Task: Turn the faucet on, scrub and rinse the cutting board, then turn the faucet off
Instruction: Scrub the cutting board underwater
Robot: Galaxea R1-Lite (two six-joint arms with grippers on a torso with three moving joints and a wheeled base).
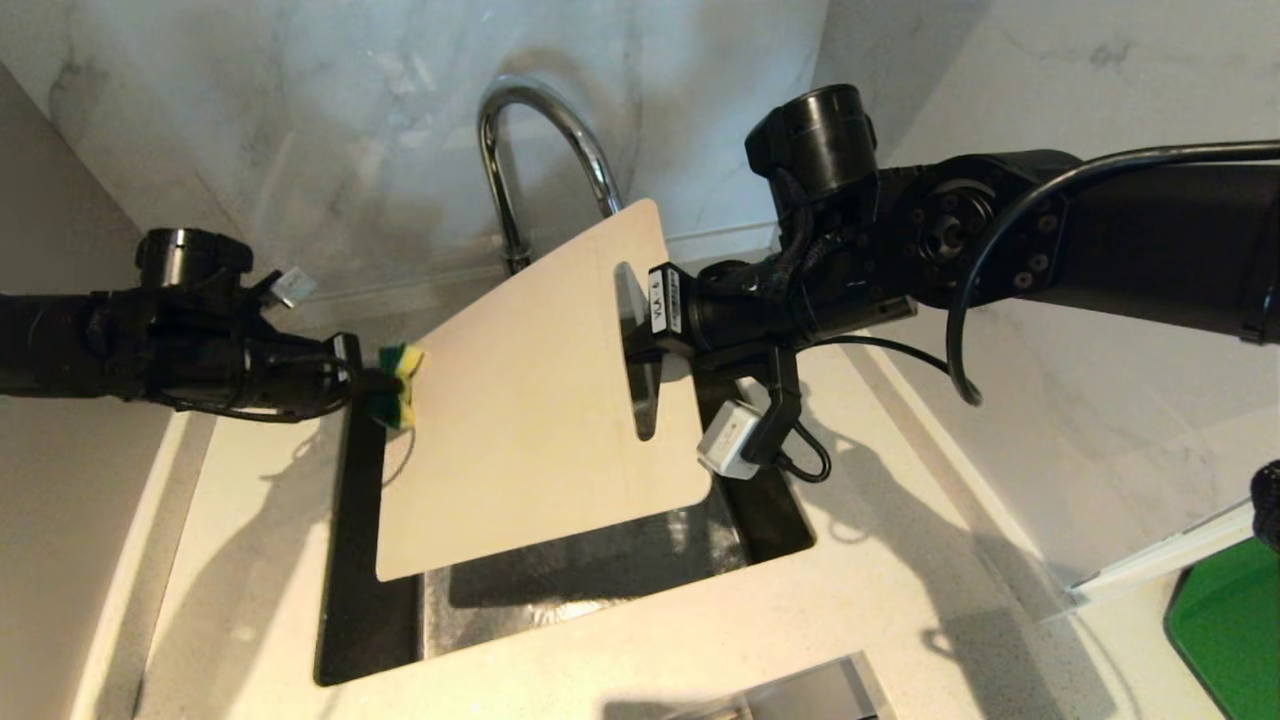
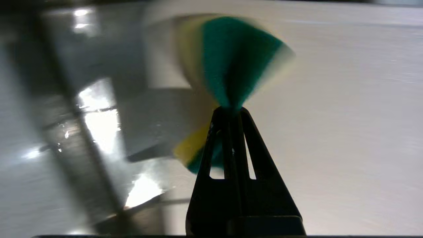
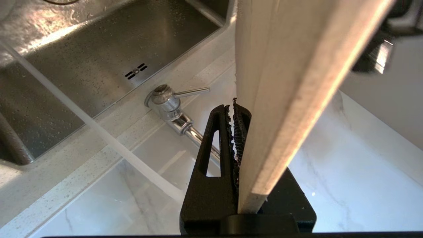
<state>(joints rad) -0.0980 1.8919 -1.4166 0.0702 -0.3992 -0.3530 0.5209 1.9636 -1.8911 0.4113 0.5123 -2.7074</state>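
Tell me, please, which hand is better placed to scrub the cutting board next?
The left hand. It is shut on the sponge, right at the edge of the cutting board above the sink. The right hand is shut on the board at its handle slot, holding it up.

- A steel sink (image 1: 600,590) is sitting in a pale speckled counter (image 1: 900,600), and its floor is looking wet.
- A green-and-yellow sponge (image 1: 398,385) is hanging above the sink's left edge.
- A bright green flat thing (image 1: 1230,625) is lying far right.
- A marble wall (image 1: 330,120) is standing behind.
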